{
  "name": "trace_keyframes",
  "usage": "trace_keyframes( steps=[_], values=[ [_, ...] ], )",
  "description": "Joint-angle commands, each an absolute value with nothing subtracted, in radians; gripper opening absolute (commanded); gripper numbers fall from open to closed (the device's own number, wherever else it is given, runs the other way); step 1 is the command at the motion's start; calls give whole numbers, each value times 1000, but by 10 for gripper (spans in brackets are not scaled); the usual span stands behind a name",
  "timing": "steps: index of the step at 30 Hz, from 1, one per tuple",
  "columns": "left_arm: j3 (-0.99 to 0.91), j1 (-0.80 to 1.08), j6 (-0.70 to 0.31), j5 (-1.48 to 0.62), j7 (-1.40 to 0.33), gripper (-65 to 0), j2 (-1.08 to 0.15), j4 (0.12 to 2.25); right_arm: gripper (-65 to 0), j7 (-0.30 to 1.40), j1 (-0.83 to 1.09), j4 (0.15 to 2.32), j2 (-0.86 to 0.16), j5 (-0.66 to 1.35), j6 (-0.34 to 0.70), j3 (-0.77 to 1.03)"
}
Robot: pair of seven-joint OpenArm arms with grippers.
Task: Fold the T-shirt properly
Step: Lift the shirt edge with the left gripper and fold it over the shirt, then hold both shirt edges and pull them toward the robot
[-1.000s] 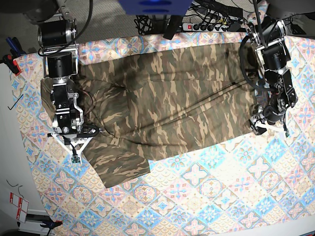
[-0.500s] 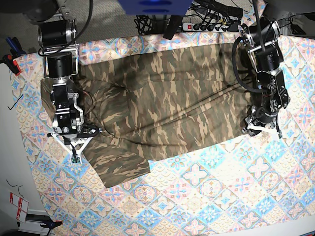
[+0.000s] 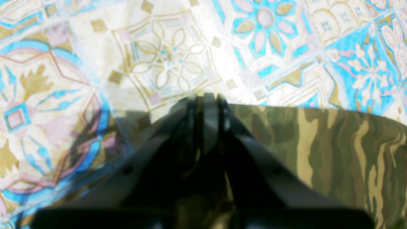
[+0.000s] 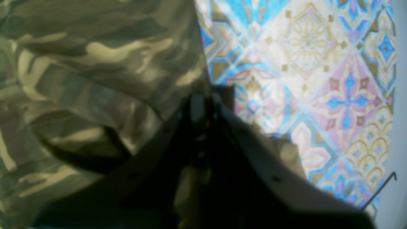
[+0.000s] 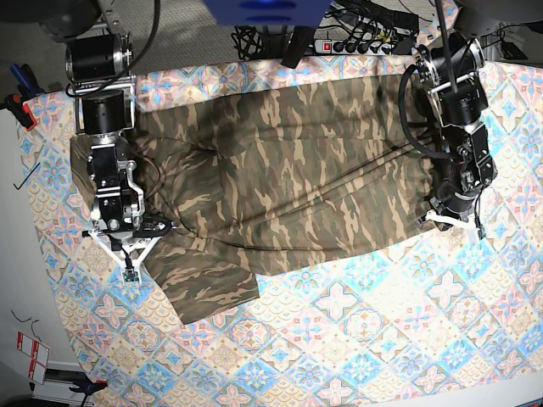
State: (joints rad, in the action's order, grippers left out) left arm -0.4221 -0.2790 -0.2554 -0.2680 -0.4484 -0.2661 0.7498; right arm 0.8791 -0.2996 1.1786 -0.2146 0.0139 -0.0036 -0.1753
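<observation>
Both sets of jaws are pinched tight on the T-shirt (image 5: pixel 288 178): the left gripper (image 5: pixel 441 222) at one edge, the right gripper (image 5: pixel 127 246) at the other, shirt spread flat across the tablecloth (image 5: pixel 356 339).

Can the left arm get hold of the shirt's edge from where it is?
Probably yes: the left gripper is already shut at the T-shirt's hem, nothing in between.
</observation>
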Motion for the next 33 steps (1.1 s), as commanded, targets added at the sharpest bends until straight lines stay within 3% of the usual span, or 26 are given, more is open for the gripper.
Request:
trace_keyframes(
  steps=[1,20,33],
  values=[
    [-420,-291,-251,-260,-484,-650,-271,756,-650,855,-348,1194,-223,8,-8,-176],
    [-420,-292,-254,-260,-699,-650,-268,1121,-650,720,-437,1092,-223,7,-8,-234],
    [-420,-295,-255,-260,-717,-650,-274,1136,-650,371,-503,862,-243,5,-8,-246]
  ],
)
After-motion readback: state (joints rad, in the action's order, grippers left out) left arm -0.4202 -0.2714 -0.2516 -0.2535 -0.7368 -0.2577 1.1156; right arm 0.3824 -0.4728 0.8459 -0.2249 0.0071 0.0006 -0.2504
